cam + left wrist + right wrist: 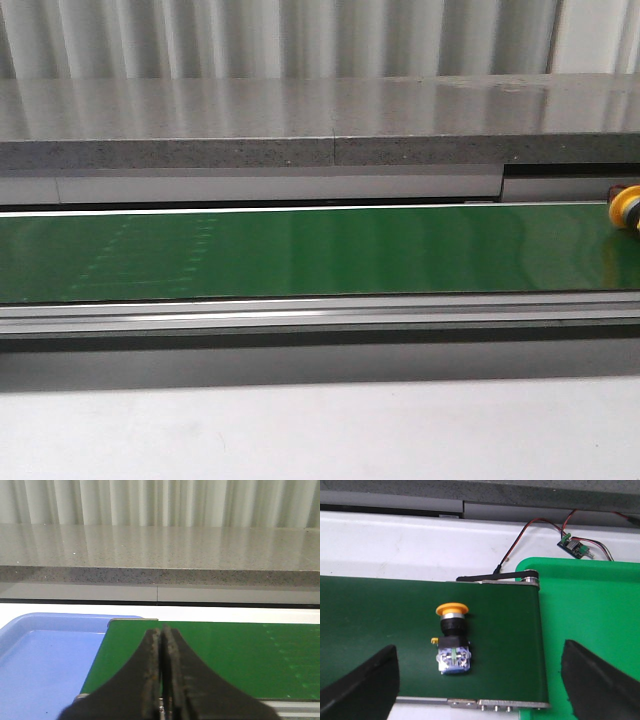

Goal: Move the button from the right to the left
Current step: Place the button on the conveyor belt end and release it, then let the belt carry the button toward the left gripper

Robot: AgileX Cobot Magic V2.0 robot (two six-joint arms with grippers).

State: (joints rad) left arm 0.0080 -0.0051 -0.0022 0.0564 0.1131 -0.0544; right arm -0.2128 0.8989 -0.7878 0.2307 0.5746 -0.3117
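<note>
The button (452,636) lies on its side on the green belt (380,630), near the belt's right end; its yellow head points to the far side and its blue-and-clear block to the near side. In the front view only its yellow head (626,207) shows at the right edge. My right gripper (479,680) is open wide above the belt, empty, with the button between its fingers' span but apart from them. My left gripper (163,645) is shut and empty over the belt's left end (210,650). Neither arm shows in the front view.
A blue tray (45,665) sits beyond the belt's left end. A green tray (595,625) sits beyond the right end. A small circuit board (573,545) with red and black wires lies behind it. A grey stone ledge (300,120) runs behind the belt.
</note>
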